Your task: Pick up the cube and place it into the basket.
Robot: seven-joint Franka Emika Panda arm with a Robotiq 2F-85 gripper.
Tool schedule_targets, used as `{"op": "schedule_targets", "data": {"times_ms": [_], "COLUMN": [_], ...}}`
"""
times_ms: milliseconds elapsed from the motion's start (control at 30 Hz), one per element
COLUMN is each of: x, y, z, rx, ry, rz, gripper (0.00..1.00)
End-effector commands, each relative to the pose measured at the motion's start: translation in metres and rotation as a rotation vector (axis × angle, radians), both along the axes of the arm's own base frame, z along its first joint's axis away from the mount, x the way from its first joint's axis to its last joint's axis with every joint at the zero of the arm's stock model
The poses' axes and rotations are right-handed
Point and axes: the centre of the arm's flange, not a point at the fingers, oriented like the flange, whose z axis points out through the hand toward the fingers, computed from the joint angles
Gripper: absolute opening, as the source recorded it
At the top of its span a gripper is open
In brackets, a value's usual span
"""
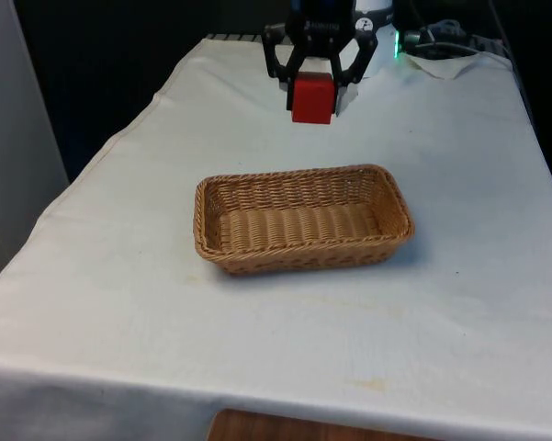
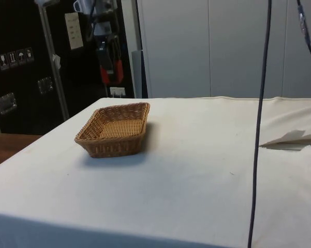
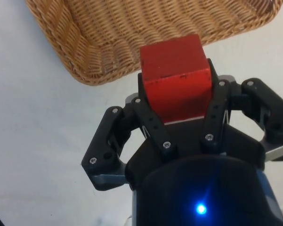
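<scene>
The basket sits mid-table on the white cloth, long axis running from the front view's left to its right. High above it, the claw hangs in the air, fingers closed snug on the red cube, which sits square, flat face toward the camera.

White-clothed table; wicker basket near middle; crumpled paper at far edge.

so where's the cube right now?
Held in the gripper, the red cube hangs high above the basket.
</scene>
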Motion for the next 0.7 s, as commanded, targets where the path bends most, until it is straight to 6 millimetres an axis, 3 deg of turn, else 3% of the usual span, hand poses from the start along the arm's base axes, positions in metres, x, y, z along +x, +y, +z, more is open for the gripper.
{"op": "schedule_targets", "data": {"times_ms": [0, 200, 667], "x": [0.002, 0.012, 0.016], "y": [0.0, 0.002, 0.007], "z": [-0.001, -0.012, -0.04], "rx": [0.0, 0.014, 0.022], "ry": [0.0, 0.002, 0.008], "rz": [-0.001, -0.003, -0.007], "gripper": [0.0, 0.0, 0.0]}}
